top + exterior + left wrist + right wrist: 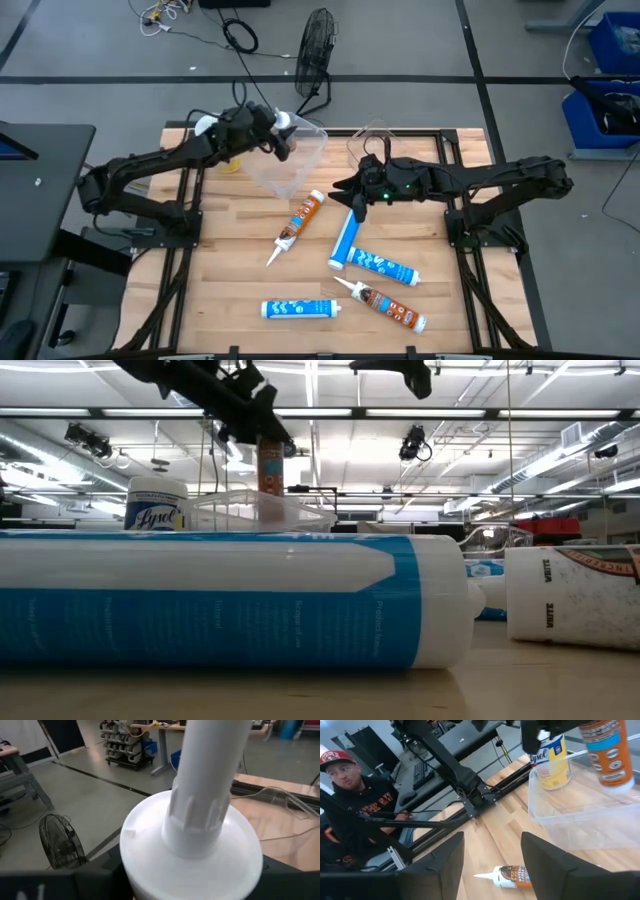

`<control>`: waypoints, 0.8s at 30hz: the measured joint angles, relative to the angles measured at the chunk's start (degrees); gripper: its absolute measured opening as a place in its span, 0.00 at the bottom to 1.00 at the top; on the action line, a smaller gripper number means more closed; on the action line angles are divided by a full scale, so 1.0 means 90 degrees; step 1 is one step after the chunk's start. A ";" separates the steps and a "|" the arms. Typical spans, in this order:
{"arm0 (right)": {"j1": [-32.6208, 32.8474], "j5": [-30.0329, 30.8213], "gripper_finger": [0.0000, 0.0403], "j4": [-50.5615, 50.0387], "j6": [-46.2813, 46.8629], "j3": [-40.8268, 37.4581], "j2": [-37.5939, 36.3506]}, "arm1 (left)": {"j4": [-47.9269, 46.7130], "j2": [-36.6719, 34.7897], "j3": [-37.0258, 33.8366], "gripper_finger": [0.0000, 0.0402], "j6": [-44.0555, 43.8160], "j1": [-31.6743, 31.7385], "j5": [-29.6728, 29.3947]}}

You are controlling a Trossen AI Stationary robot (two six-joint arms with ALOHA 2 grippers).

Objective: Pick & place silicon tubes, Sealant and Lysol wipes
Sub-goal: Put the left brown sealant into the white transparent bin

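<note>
An orange-brown sealant tube (283, 135) is carried upright by the left gripper (275, 133) over the clear plastic bin (285, 160) at the far middle of the table, apparently so that it can be lowered in. In the high view the Lysol wipes (231, 160) are seen only as a white lid above the left arm and a yellow patch below it, just left of the bin. Five more tubes lie loose on the wooden table (220, 270): an orange one (300, 220) near the bin, a blue one (345, 240) below the right gripper (357, 200), another blue one (385, 265), an orange one (385, 303) and a blue one (298, 309) nearest the front edge. The right gripper hangs above the table's middle, right of the bin, probably kept clear of the drop.

In the low view the held tube (270, 465) hangs vertical above the bin (265, 510), with the wipes canister (156, 503) upright just left of it; a blue tube (230, 600) fills the foreground.

In the left wrist view the tube's white cap and nozzle (200, 820) fill the frame; the fingers are closed on the tube below the cap.

In the right wrist view the fingers (440, 865) are partly open and hold nothing. The held tube (607, 755) is seen above the bin (580, 815), the wipes (552, 765) behind it, an orange tube (512, 876) on the table. A person (355, 805) sits beyond the table.
</note>
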 joint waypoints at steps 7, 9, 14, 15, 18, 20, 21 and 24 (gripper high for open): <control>-0.0004 0.0000 0.50 0.0036 0.0042 -0.0001 0.0002 | 0.0253 0.0586 0.0000 0.55 0.0038 0.0011 0.0026; -0.0004 0.0000 0.50 0.0037 0.0044 -0.0002 0.0002 | 0.0330 0.0737 0.0000 0.55 0.0016 0.0026 0.0032; -0.0004 0.0000 0.50 0.0038 0.0047 -0.0005 0.0002 | 0.0444 0.1019 -0.0002 0.55 0.0051 0.0072 0.0044; -0.0004 0.0000 0.50 0.0040 0.0048 -0.0005 0.0002 | 0.0474 0.1053 -0.0002 0.55 0.0049 0.0083 0.0037; -0.0004 0.0000 0.50 0.0046 0.0049 -0.0007 0.0002 | 0.0589 0.1110 -0.0033 0.55 0.0048 0.0161 0.0036; -0.0004 0.0002 0.50 0.0048 0.0047 -0.0007 0.0002 | 0.0752 0.1110 -0.0159 0.55 0.0010 0.0223 0.0038; -0.0004 0.0000 0.50 0.0048 0.0047 -0.0007 0.0002 | 0.0837 0.1110 -0.0240 0.55 -0.0026 0.0264 0.0047; -0.0004 0.0002 0.50 0.0060 0.0045 -0.0007 0.0002 | 0.1130 0.1097 -0.0549 0.55 -0.0307 0.0426 0.0325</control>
